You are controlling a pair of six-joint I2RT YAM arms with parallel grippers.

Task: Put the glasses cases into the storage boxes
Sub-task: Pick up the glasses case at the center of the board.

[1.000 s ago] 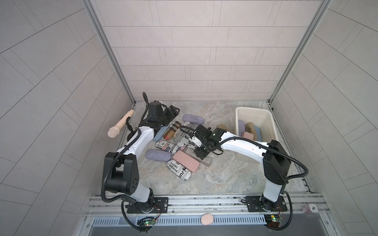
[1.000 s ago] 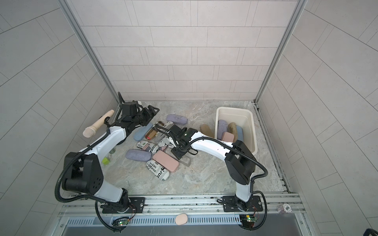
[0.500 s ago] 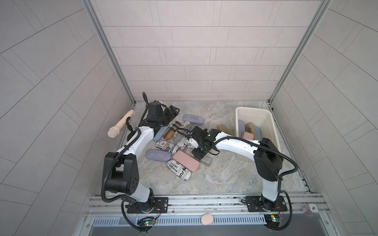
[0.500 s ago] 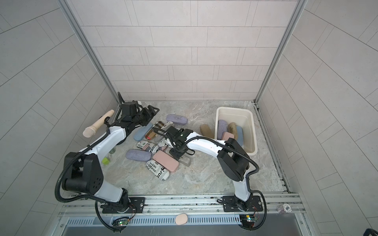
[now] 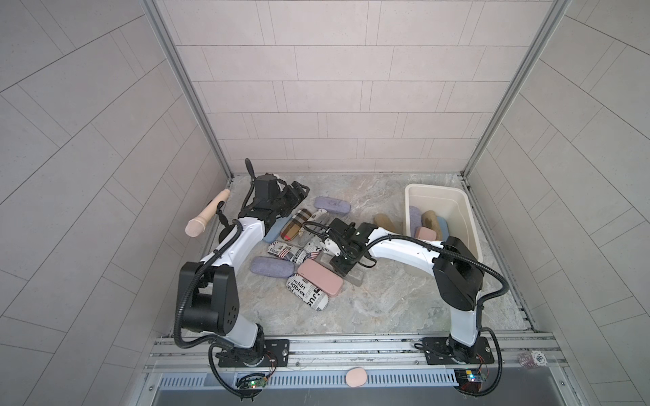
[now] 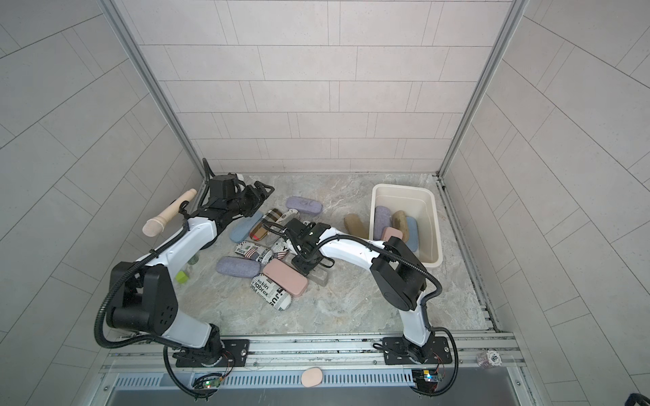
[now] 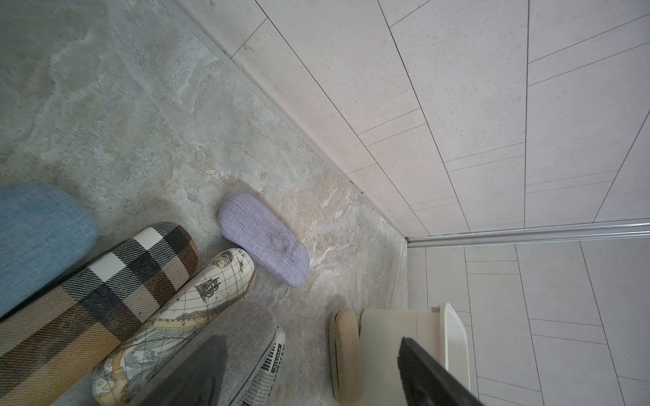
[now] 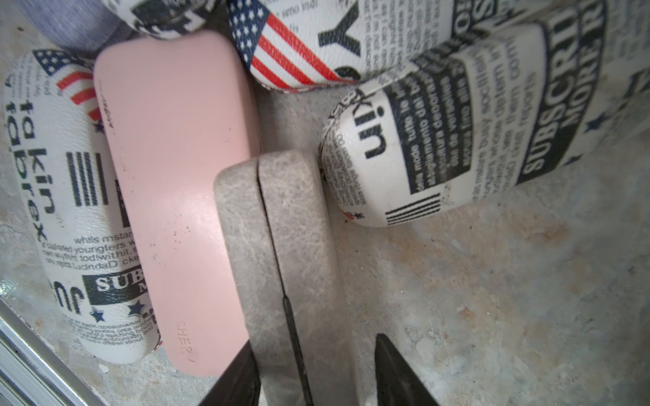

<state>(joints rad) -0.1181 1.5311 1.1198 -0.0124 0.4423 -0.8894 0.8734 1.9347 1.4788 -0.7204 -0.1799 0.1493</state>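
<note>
The step in hand is judged to be the grasp of the grey case (image 8: 281, 225), which lies on the table (image 5: 387, 305) at the right edge of the heap with its seam uppermost; it is pressed against the pink case (image 8: 176, 175) along one side and touched near its end by a newsprint case (image 8: 457, 133); the right gripper (image 8: 314, 342) is set astride it, one finger (image 8: 241, 383) close in on the pink-case side, while a strip of bare table is seen between the case and the other finger; the jaws are thus at a middling width and nothing is clamped yet; the grip is best made squarely across the two long faces and low down, so that the lid is squeezed shut rather than prised open; a straight lift is called for, since the touching neighbours could be dragged along; the storage box (image 5: 436, 188) stands apart from the heap at the far right of the table, with several cases already in it and room left at its far end, so its rim should be cleared before release. The right arm is reached forward and inward from its base, the forearm nearly level and the wrist bent down so that the fingers point at the table; the left arm is stretched towards the far left corner, and the left gripper (image 5: 299, 191) is held wide and empty above the far end of the heap.
</note>
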